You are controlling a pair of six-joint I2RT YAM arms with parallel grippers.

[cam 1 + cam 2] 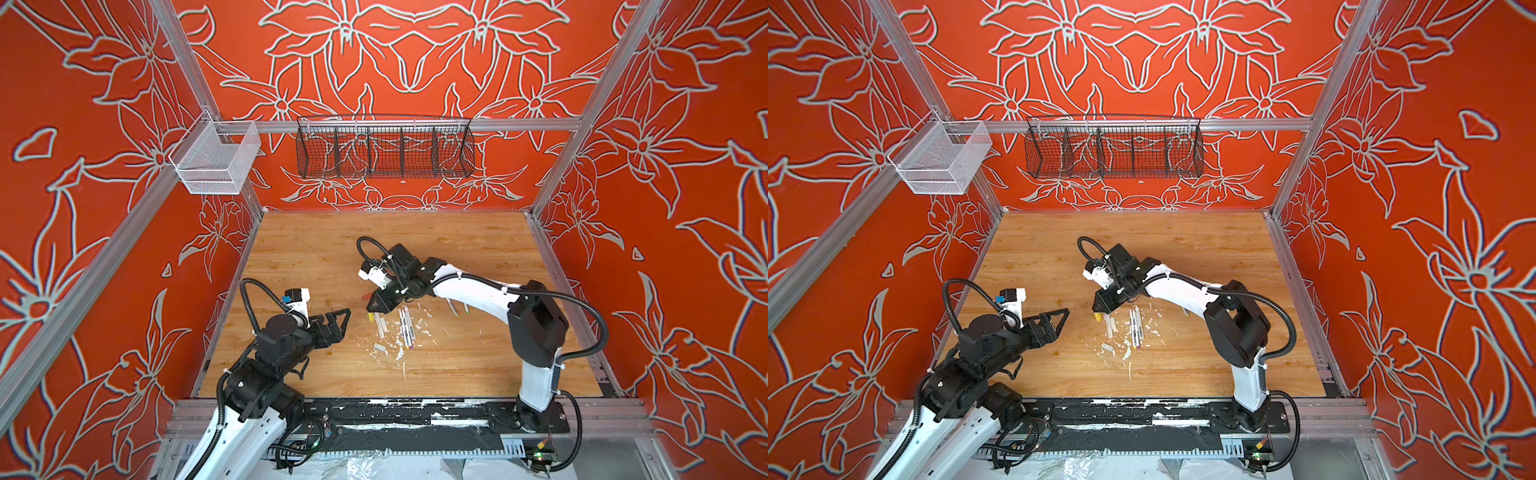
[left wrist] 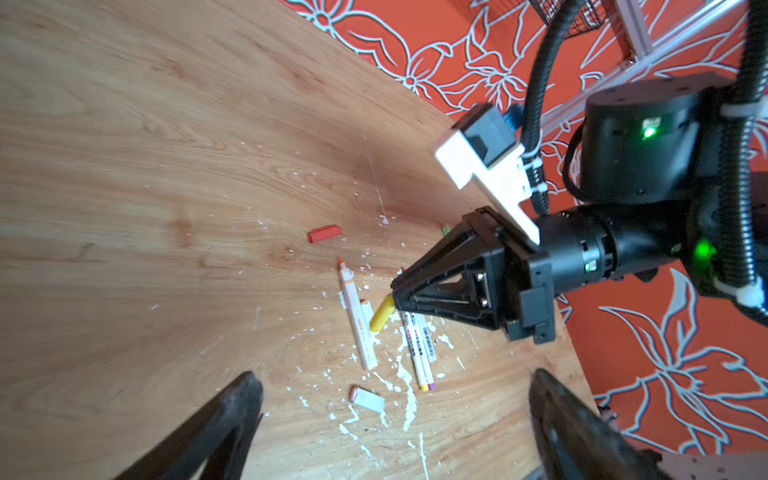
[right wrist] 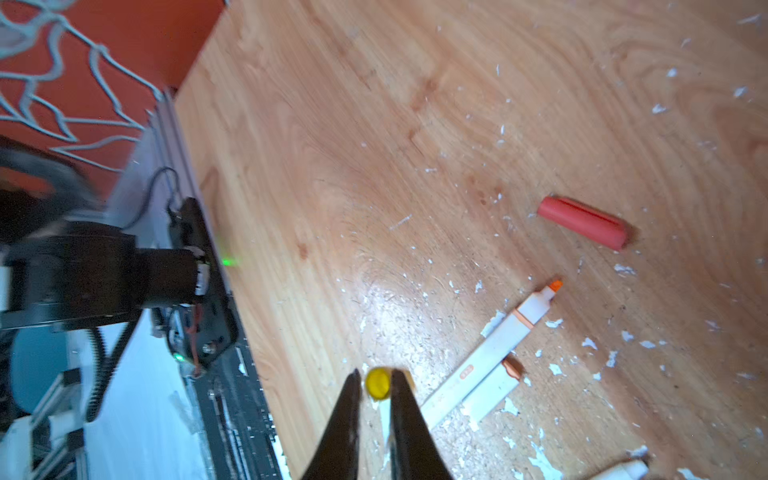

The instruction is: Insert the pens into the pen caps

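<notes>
The right gripper [image 3: 374, 376] pinches a stubby yellow cap [image 2: 381, 318], a smooth red cap [image 1: 365, 296] at its twelve o'clock on the wooden table [image 1: 457, 257]. The left gripper [image 2: 395, 376] gapes empty.

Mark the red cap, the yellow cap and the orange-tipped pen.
red cap [image 3: 584, 222]: right wrist view, middle of its side.
yellow cap [image 2: 381, 315]: left wrist view, middle of its body.
orange-tipped pen [image 3: 488, 351]: right wrist view, white barrel.
</notes>
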